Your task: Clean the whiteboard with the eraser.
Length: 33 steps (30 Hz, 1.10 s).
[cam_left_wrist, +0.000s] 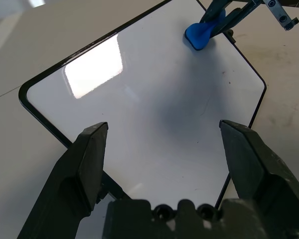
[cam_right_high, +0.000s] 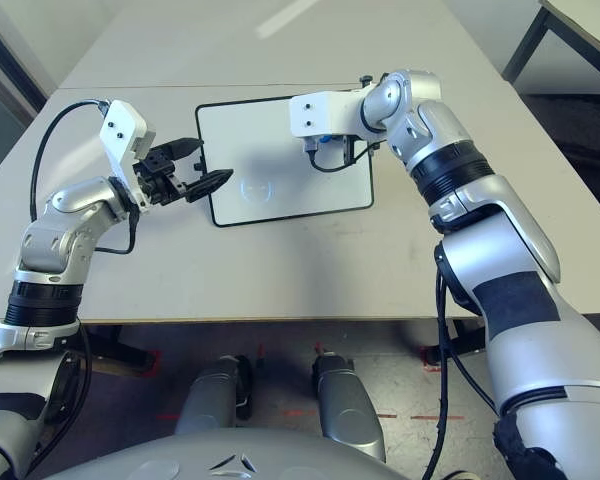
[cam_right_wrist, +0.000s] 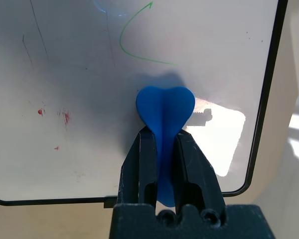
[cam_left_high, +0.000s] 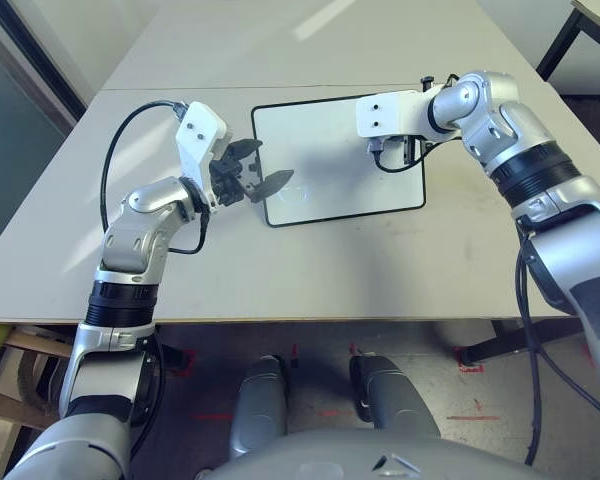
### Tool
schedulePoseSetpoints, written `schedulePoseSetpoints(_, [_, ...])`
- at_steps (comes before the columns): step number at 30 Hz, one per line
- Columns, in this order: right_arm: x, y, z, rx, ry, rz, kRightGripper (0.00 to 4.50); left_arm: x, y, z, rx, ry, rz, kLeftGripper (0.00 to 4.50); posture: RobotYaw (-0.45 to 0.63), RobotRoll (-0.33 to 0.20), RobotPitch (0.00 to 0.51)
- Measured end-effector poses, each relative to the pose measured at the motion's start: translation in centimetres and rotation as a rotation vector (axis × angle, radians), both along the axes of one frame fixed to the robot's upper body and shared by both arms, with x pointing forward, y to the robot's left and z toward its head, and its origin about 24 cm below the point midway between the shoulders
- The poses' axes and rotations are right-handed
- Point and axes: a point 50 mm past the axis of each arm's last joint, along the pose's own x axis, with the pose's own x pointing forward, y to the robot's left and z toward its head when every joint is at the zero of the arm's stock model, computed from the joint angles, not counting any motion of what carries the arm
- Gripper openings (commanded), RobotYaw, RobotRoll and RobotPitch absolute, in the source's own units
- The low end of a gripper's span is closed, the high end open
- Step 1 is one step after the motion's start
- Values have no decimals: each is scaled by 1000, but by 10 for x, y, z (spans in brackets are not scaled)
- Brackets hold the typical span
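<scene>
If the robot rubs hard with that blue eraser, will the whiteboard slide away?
Probably a little. The whiteboard looks thin, flat and likely light, lying loose on the smooth table. The open left tool sits at its edge, perhaps to steady it. The eraser looks soft.

A pale grey counter [cam_left_high: 310, 270] carries the scene, its front edge running along above the floor. A seam crosses it near the far side, at the whiteboard's far edge. The whiteboard [cam_left_high: 320, 170], glossy white in a thin black frame with rounded corners, lies flat on the counter, slightly askew.
</scene>
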Motion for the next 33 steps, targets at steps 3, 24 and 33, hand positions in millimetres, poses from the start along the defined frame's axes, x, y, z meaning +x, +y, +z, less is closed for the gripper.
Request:
schedulePoseSetpoints(3, [2,1,-1,-3,0,1,212,-1,2,-2,0,4,9,4500,-65,0,98])
schedulePoseSetpoints(24, [0,38,-2,11,4,97,212,-8,-1,-6,11,10,3,4500,-58,0,97])
schedulePoseSetpoints(33, [-1,42,-3,-9,-3,119,212,-8,-2,-6,12,10,0,4500,-59,0,97])
